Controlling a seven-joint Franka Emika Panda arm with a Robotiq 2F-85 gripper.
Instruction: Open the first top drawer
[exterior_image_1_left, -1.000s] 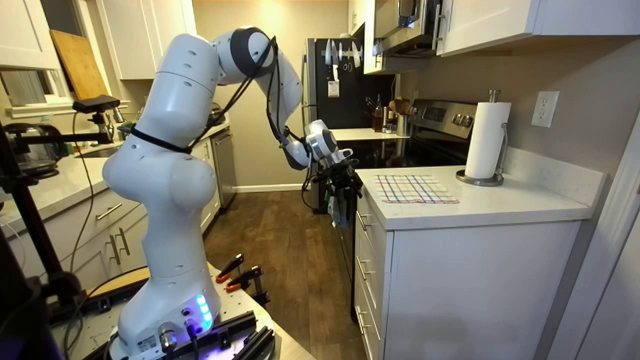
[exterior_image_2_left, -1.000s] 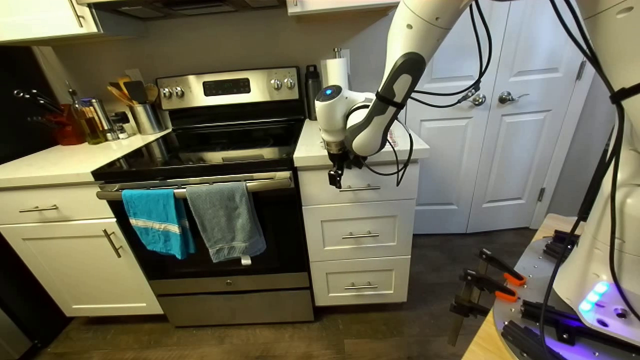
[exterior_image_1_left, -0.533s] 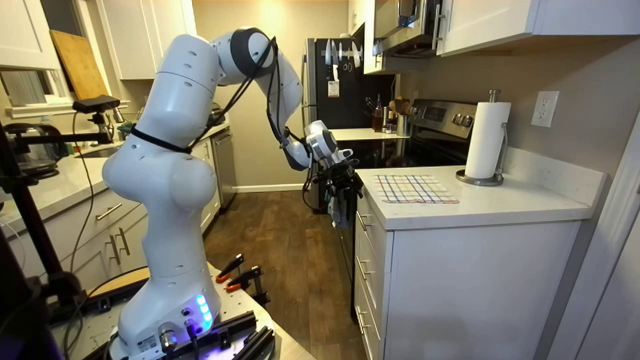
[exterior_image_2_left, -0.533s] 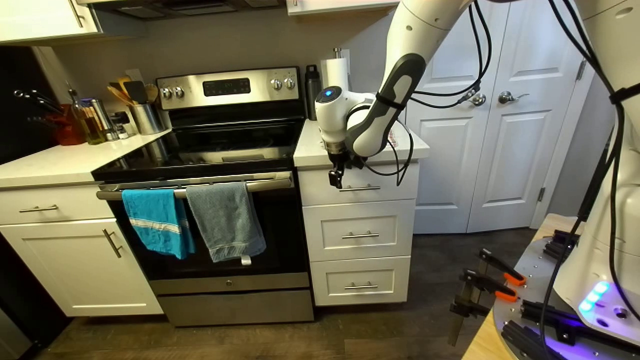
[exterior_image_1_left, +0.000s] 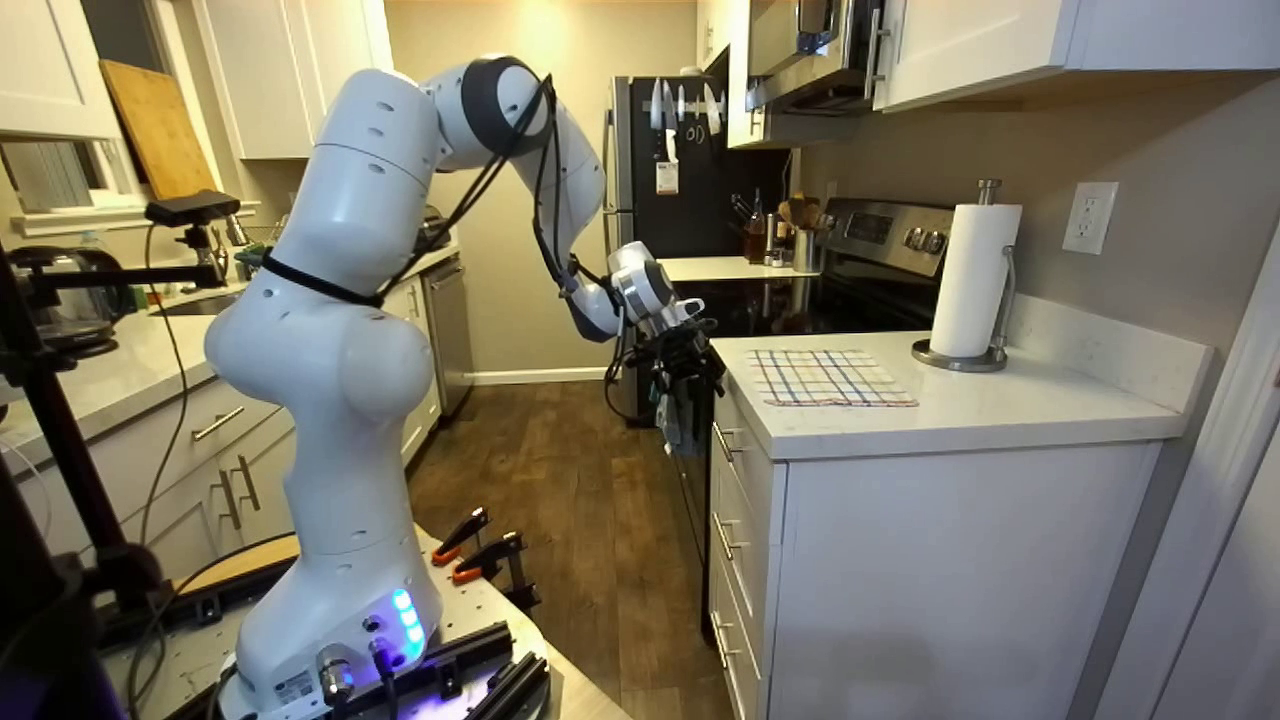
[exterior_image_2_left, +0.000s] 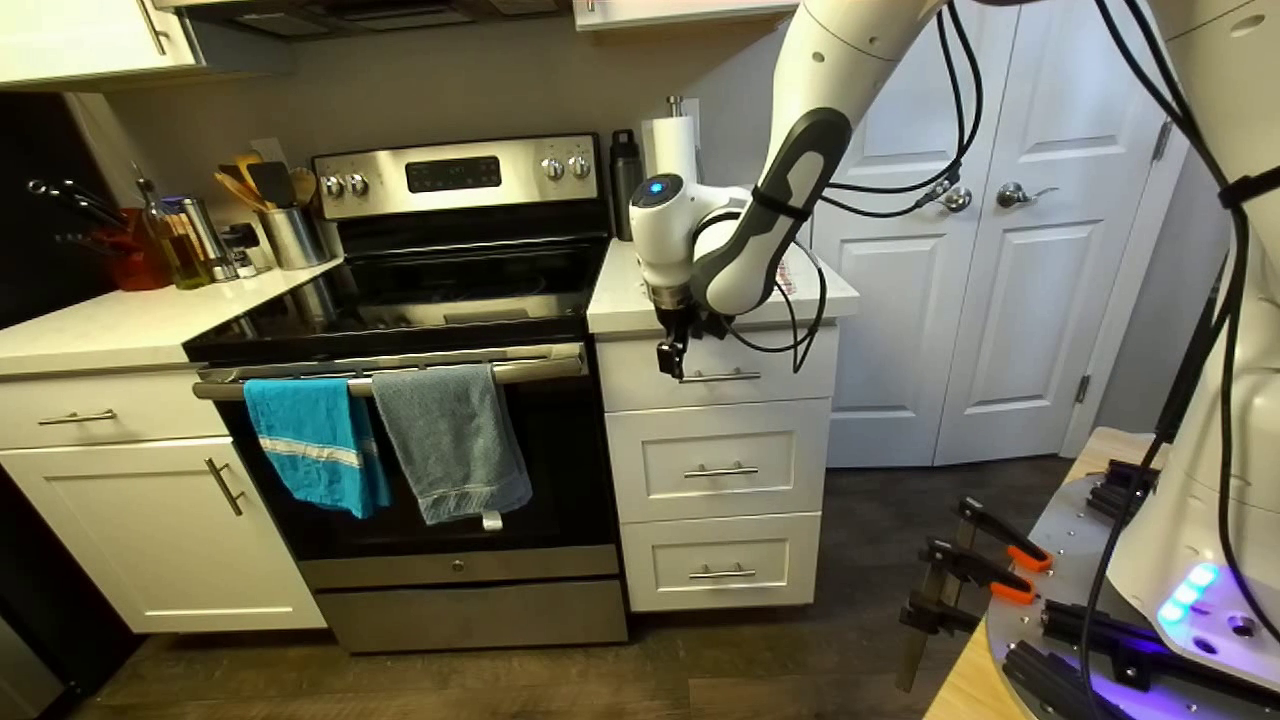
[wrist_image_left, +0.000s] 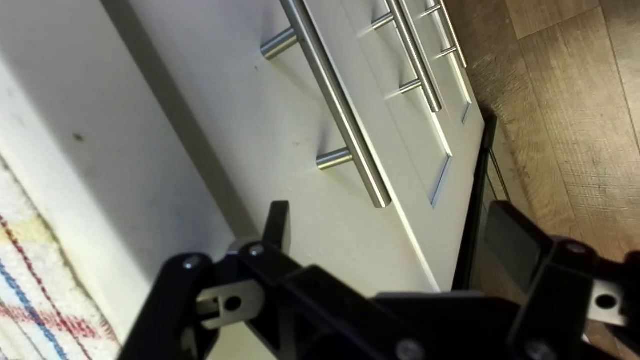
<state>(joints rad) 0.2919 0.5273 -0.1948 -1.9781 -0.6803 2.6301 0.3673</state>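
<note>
The first top drawer (exterior_image_2_left: 730, 396) is shut, its flat white front flush under the counter. It also shows in the wrist view (wrist_image_left: 295, 120) and, at a steep angle, in an exterior view (exterior_image_1_left: 752, 432). Its metal bar handle (wrist_image_left: 345, 110) runs across the upper middle of the wrist view and also shows in an exterior view (exterior_image_2_left: 722, 377). My gripper (wrist_image_left: 390, 212) is open and empty. In the wrist view the handle's near end lies ahead of the gap between the fingers, apart from both. In an exterior view my gripper (exterior_image_2_left: 672, 358) points down just left of the handle.
Two more drawers with bar handles sit below (exterior_image_2_left: 720, 460). The white counter (exterior_image_1_left: 1000, 410) overhangs above, with a checkered cloth (exterior_image_1_left: 830, 378) and a paper towel roll (exterior_image_1_left: 975, 280). The oven with hanging towels (exterior_image_2_left: 450, 440) stands directly beside the drawers.
My gripper has stayed still. The drawers and everything else are unchanged.
</note>
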